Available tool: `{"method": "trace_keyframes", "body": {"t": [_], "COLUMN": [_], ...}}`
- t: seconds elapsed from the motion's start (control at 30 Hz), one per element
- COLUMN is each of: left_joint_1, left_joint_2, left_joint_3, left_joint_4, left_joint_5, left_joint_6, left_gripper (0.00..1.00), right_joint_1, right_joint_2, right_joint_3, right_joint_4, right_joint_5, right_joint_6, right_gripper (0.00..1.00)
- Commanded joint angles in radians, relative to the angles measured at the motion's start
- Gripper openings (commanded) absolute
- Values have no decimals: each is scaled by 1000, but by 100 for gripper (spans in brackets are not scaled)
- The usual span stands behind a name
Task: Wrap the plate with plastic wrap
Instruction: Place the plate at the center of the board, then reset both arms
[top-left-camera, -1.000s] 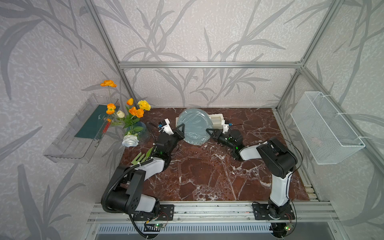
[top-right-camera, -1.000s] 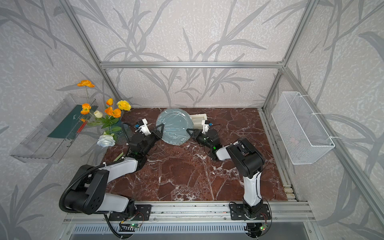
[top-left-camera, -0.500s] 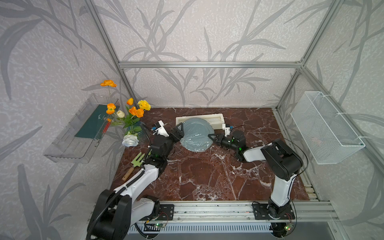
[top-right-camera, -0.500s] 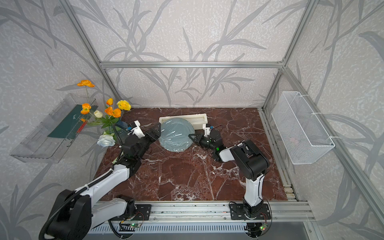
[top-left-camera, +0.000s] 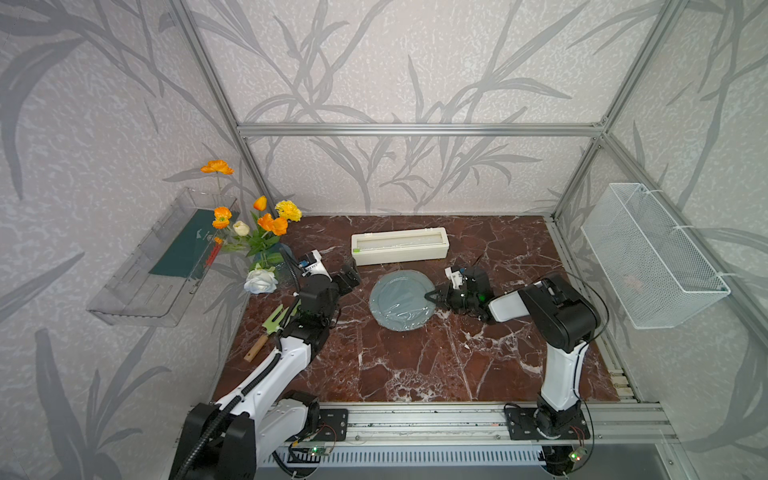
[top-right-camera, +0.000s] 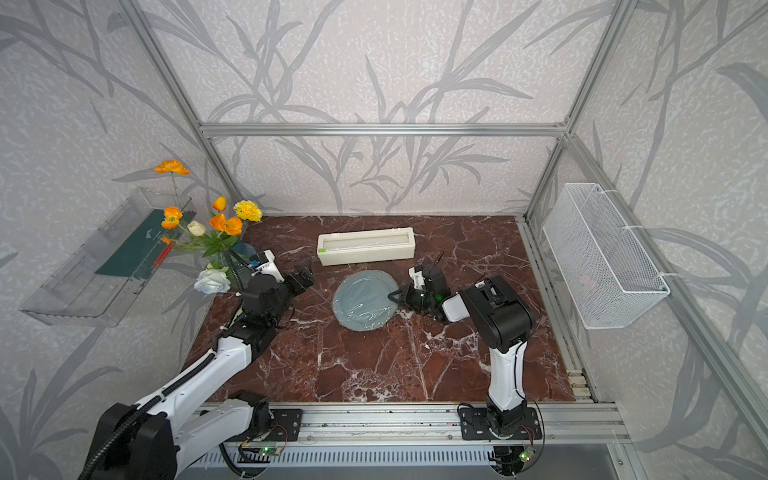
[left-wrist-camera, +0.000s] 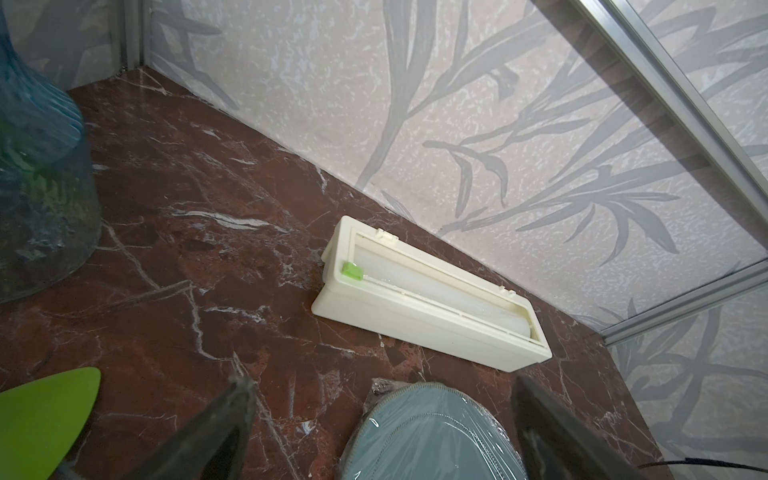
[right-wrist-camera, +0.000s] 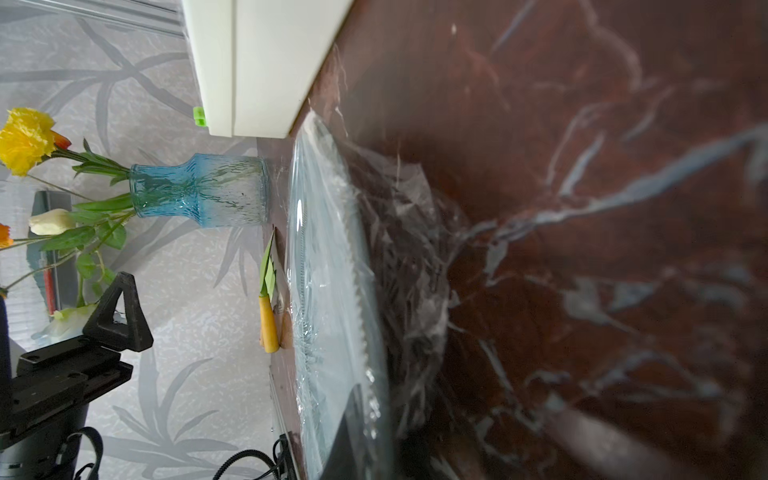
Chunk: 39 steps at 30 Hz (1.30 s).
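the plate (top-left-camera: 401, 300) now lies flat; left pincer (top-left-camera: 352, 275) gapes free, right pincer (top-left-camera: 432, 296) pinches its wrapped rim.

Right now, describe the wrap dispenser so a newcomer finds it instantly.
On the red-brown marble tabletop, look toward the back wall. Just behind the grey-blue plate lies the dispenser, parallel to that wall. It is the only long cream-white box, with a small green tab at one end.
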Motion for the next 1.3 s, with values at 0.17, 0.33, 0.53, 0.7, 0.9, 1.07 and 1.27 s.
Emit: {"method": "trace_keyframes", "body": {"t": [0.17, 0.33, 0.53, 0.7, 0.9, 1.07, 1.27], "left_joint_1": [1, 1, 1, 0, 0, 0, 0], "left_joint_2": [4, 8, 6, 14, 46, 71, 55], "left_joint_3": [-13, -17, 9, 43, 76, 131, 70], "left_joint_4": [39, 37, -36, -115, -166, -293, -233], "left_joint_5": [55, 53, 40, 47, 67, -11, -167], "left_joint_6": [26, 34, 59, 104, 184, 247, 219], "left_gripper": [95, 95, 95, 100, 100, 100, 100], "right_joint_1": [-115, -172, -167, -64, -37, -61, -171], "right_joint_2": [43, -17, -222, -444, -600, -637, -514], "right_joint_3": [-66, -90, 19, 184, 40, -349, -425], "right_joint_4": [245, 190, -351, -894, -707, -60, 217], "right_joint_5": [-119, -148, -26, 579, 1069, 1164, 1114], "right_joint_6": [56, 27, -272, -664, -899, -1166, -1171], "right_gripper": [45, 55, 64, 77, 80, 80, 89]}}
